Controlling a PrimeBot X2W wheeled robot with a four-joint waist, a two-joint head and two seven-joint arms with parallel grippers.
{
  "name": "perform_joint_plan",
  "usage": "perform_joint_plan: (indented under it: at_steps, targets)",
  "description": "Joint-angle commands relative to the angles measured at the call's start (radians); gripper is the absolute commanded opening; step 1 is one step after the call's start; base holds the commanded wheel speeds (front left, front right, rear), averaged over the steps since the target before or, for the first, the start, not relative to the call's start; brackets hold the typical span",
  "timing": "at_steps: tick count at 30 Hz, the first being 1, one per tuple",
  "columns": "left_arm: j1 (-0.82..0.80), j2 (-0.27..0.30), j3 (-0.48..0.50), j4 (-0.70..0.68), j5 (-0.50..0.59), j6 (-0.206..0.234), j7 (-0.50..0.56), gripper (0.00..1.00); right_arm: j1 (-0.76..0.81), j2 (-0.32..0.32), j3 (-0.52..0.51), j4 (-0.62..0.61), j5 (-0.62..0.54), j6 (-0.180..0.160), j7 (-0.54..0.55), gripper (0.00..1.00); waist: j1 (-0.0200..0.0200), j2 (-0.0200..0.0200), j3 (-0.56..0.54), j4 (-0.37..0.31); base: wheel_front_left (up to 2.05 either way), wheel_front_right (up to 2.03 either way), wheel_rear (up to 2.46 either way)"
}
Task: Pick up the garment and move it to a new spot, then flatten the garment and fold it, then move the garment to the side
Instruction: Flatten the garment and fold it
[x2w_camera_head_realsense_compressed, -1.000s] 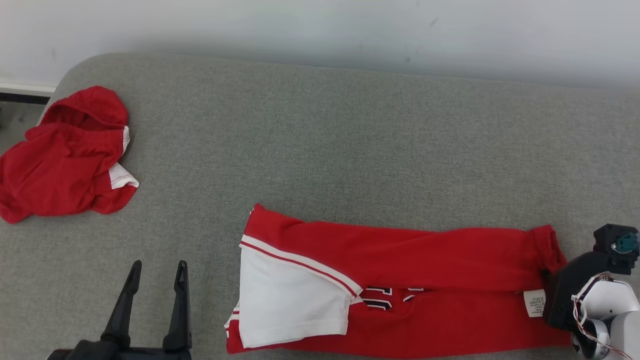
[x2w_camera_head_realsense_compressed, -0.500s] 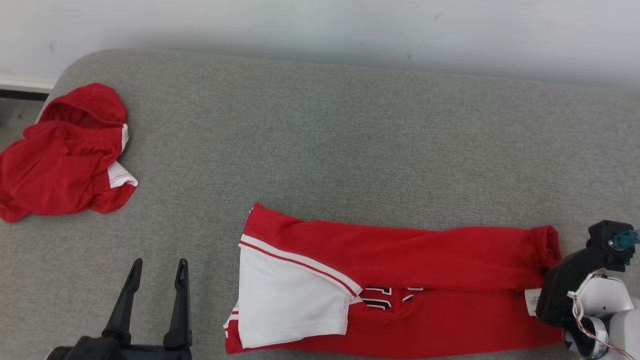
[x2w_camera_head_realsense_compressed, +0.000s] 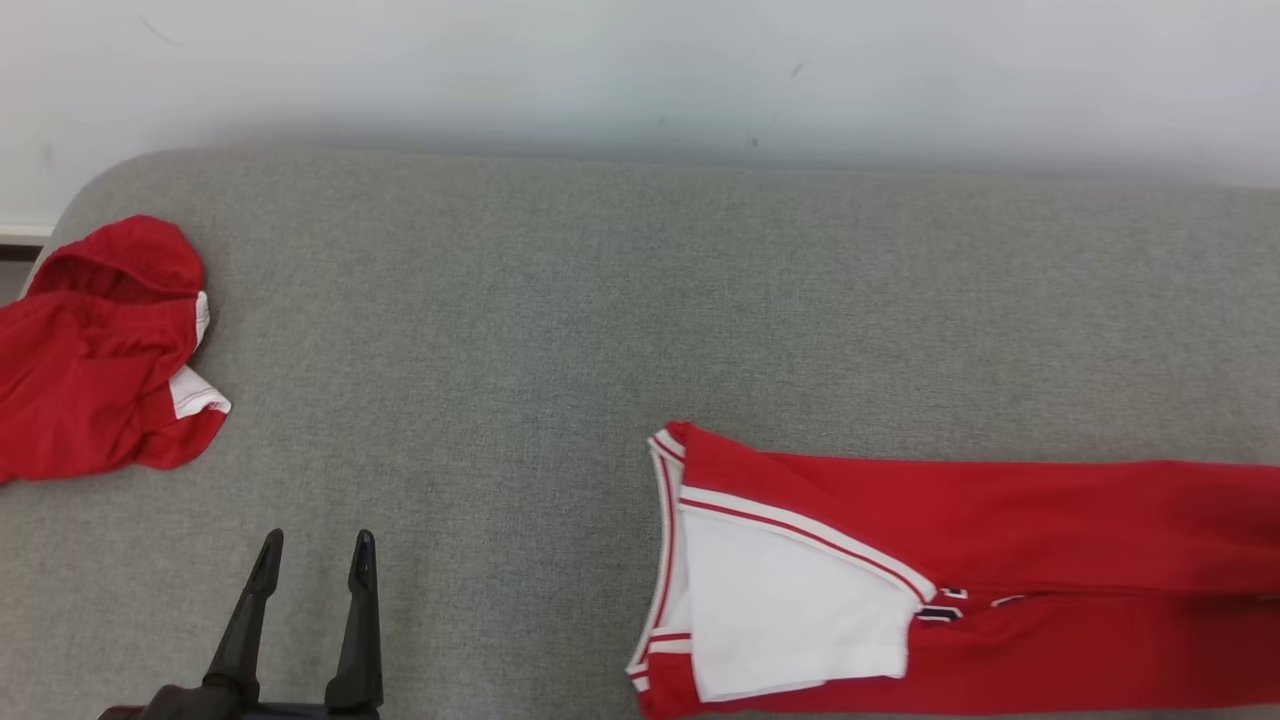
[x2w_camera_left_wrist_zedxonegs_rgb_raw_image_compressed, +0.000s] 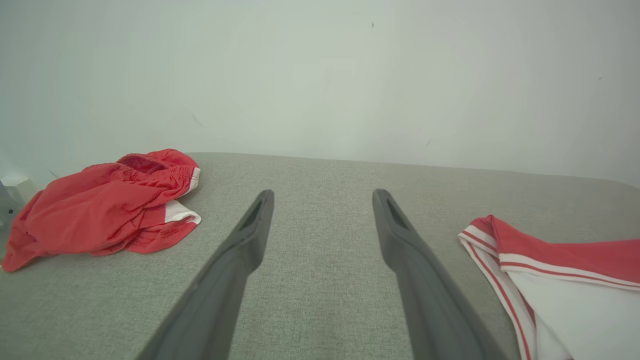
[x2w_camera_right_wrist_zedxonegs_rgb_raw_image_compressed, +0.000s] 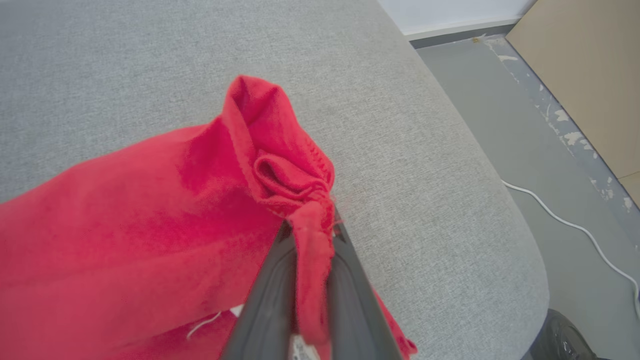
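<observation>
The folded red garment (x2w_camera_head_realsense_compressed: 960, 560) with a white sleeve and striped trim lies at the lower right of the grey cushion (x2w_camera_head_realsense_compressed: 560, 320), running off the right edge of the head view. In the right wrist view my right gripper (x2w_camera_right_wrist_zedxonegs_rgb_raw_image_compressed: 310, 227) is shut on a bunched red edge of the garment (x2w_camera_right_wrist_zedxonegs_rgb_raw_image_compressed: 150, 220), which lifts a little off the cushion. My left gripper (x2w_camera_head_realsense_compressed: 312, 545) stands open at the lower left, well left of the garment, with nothing between its fingers. The left wrist view shows the garment's striped corner (x2w_camera_left_wrist_zedxonegs_rgb_raw_image_compressed: 545, 255) to the right of my open left gripper (x2w_camera_left_wrist_zedxonegs_rgb_raw_image_compressed: 322, 195).
A second crumpled red garment (x2w_camera_head_realsense_compressed: 95, 375) lies at the cushion's far left edge, also (x2w_camera_left_wrist_zedxonegs_rgb_raw_image_compressed: 105, 200) in the left wrist view. A white wall (x2w_camera_head_realsense_compressed: 640, 70) backs the cushion. Beyond the cushion's right edge are the floor (x2w_camera_right_wrist_zedxonegs_rgb_raw_image_compressed: 540, 140), a white cable (x2w_camera_right_wrist_zedxonegs_rgb_raw_image_compressed: 575, 227) and a tan panel (x2w_camera_right_wrist_zedxonegs_rgb_raw_image_compressed: 595, 65).
The garment has slid to the right across the cushion, pulled by my right gripper, which has left the head view. The head view has shifted a little. My left gripper holds its place.
</observation>
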Motion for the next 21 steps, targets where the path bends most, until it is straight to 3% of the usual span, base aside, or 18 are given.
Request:
perform_joint_plan:
  at_steps: [1,6,10,19,21]
  targets:
    - [0.014,0.003,0.0,-0.006,-0.008,0.003,0.001,1.0,0.008,-0.01,-0.017,-0.01,-0.015,-0.003,-0.005,0.0,-0.0001,-0.0001,-0.012,-0.011,0.0,0.0,0.0]
    - [0.024,0.005,-0.003,-0.01,-0.014,0.007,0.005,1.0,0.022,-0.009,-0.041,-0.052,-0.047,-0.003,-0.003,0.0,-0.0001,-0.0001,-0.024,-0.024,0.0,0.0,0.0]
    - [0.033,0.005,-0.004,-0.016,-0.018,0.012,0.006,1.0,0.034,0.014,0.023,-0.092,-0.002,-0.003,0.016,0.0,-0.0001,-0.0001,-0.032,-0.031,0.0,0.0,0.0]
    - [0.029,0.004,-0.011,-0.021,-0.025,0.018,0.007,1.0,0.062,0.053,0.341,-0.157,0.167,-0.003,0.053,0.0,-0.0001,-0.0001,-0.031,-0.035,0.0,0.0,0.0]
    - [0.014,0.001,-0.017,-0.018,-0.027,0.017,0.009,1.0,0.055,0.056,0.452,-0.146,0.211,-0.003,0.046,0.0,-0.0001,-0.0001,-0.024,-0.027,0.0,0.0,0.0]
